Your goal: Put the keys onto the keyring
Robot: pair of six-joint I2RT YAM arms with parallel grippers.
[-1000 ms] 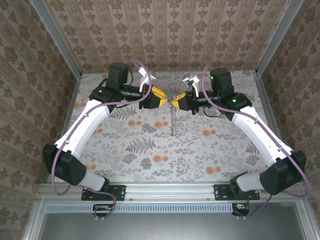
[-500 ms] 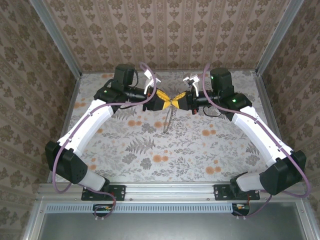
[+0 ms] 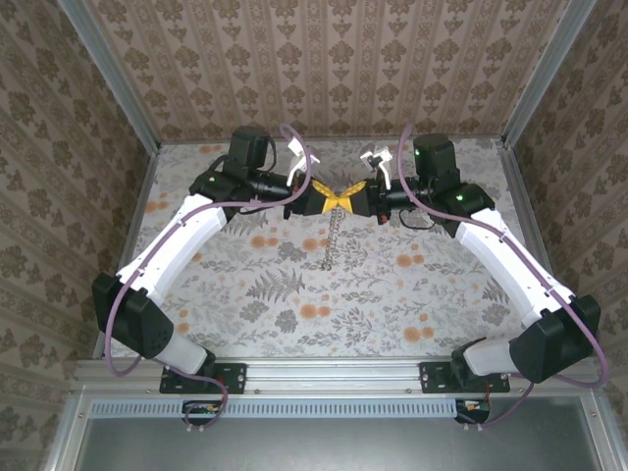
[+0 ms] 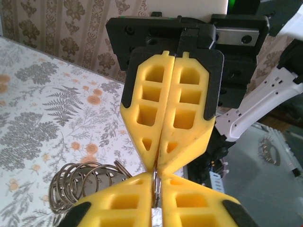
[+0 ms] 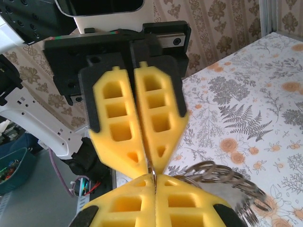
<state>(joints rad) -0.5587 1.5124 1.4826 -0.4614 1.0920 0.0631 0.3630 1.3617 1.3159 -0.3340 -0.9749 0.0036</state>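
Note:
Both grippers meet tip to tip above the middle of the table, the left gripper (image 3: 328, 200) and the right gripper (image 3: 350, 200), each with yellow fingers pressed together. The keyring (image 3: 332, 240), a thin silvery chain of rings, hangs from where they meet down toward the tabletop. In the left wrist view my left gripper (image 4: 155, 178) pinches a metal ring, and more of the keyring (image 4: 83, 182) coils at lower left. In the right wrist view my right gripper (image 5: 154, 177) clamps the same ring, with the keyring (image 5: 222, 182) bunched to the right. The purple-pink key is out of view.
The floral tabletop (image 3: 294, 285) lies below the hanging chain. Patterned walls and metal frame posts (image 3: 118, 88) enclose the back and sides. The arm bases sit on the rail (image 3: 324, 378) at the near edge.
My left gripper has moved right until its tips touch the right gripper's tips. The hanging chain swung a little left. The right arm has stayed put.

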